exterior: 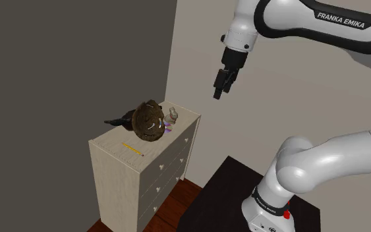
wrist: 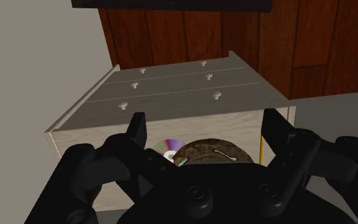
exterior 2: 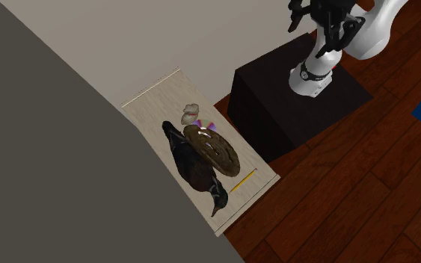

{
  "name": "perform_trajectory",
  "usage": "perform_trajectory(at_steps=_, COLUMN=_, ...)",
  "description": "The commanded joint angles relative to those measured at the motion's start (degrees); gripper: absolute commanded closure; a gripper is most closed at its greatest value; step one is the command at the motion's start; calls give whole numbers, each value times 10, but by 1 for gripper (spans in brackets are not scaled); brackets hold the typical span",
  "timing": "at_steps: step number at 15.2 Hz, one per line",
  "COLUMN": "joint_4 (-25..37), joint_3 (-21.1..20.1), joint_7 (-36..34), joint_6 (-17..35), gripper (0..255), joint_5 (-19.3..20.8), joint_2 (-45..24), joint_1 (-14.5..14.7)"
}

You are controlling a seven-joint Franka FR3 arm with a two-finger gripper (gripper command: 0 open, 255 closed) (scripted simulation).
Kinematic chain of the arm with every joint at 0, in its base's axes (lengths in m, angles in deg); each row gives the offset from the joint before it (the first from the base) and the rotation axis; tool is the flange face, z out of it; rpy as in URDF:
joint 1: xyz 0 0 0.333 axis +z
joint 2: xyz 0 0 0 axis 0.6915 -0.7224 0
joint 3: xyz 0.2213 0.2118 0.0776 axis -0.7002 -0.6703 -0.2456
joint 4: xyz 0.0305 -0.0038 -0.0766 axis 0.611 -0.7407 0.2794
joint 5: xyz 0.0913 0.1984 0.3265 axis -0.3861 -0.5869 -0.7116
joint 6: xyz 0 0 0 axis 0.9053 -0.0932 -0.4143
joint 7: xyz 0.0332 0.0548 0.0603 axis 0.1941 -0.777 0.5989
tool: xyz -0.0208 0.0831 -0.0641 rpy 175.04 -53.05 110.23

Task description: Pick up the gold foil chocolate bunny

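On top of a pale chest of drawers [exterior: 161,173] stands the small beige bunny figure [exterior: 172,116], upright near the front edge of the top and toward the end by the light wall. In the second exterior view the bunny [exterior 2: 191,113] has an iridescent disc [exterior 2: 206,125] lying flat just beside it at five o'clock. Farther along that same line lies a round, lumpy brown object [exterior 2: 212,146]. A dark duck figure [exterior 2: 194,166] lies along the brown object's far side, at about seven o'clock from the bunny, close to the grey wall. A yellow pencil [exterior 2: 242,181] lies near the other end of the top, well apart from the bunny.

From the shoulder view, the black gripper [exterior: 217,91] hangs in the air at about two o'clock from the bunny, well apart from it and pointing down. In the wrist view the gripper [wrist: 206,137] has its jaws released: the two fingers [wrist: 137,130] stand wide apart with nothing between them touching either one. The dark stand [exterior: 223,191] sits on a reddish wood floor [exterior 2: 336,187] at four o'clock from the chest.
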Motion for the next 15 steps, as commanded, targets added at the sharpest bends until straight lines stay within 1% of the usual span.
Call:
perform_trajectory(at_steps=1, joint_4=0, joint_3=0, joint_7=0, joint_6=0, gripper=0, joint_5=0, joint_2=0, joint_1=0)
perform_trajectory(at_steps=8, joint_4=-13, joint_3=9, joint_7=9, joint_6=113, gripper=0, joint_5=23, joint_2=-107, joint_1=-18)
perform_trajectory(at_steps=15, joint_4=10, joint_3=18, joint_7=11, joint_6=211, gripper=0, joint_5=46, joint_2=-235, joint_1=-35)
